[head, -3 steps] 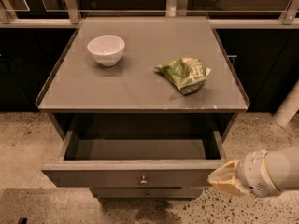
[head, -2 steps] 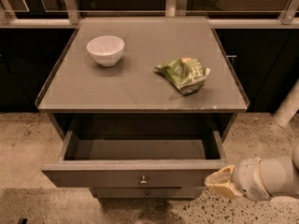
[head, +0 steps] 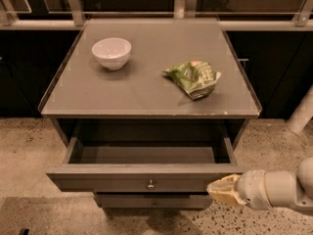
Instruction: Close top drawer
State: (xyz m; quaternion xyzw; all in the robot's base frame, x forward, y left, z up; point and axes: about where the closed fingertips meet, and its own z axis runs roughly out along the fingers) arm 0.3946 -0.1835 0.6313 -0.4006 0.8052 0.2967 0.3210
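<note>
The top drawer (head: 98,178) is pulled out from under the grey cabinet top, its inside empty. Its flat grey-brown front carries a small round metal knob (head: 150,184) at the middle. My gripper (head: 220,190) comes in from the lower right on a white arm, with its cream tip right at the right end of the drawer front, about level with the knob. A shorter drawer front (head: 151,200) shows just below the open one.
A white bowl (head: 111,52) and a crumpled green snack bag (head: 193,78) sit on the cabinet top (head: 146,97). Dark cabinets and a railing stand behind. Speckled floor (head: 29,146) lies around the cabinet. A white post (head: 301,112) stands at the right.
My gripper has moved down and a little left, closer to the right end of the drawer front. The drawer has moved in slightly.
</note>
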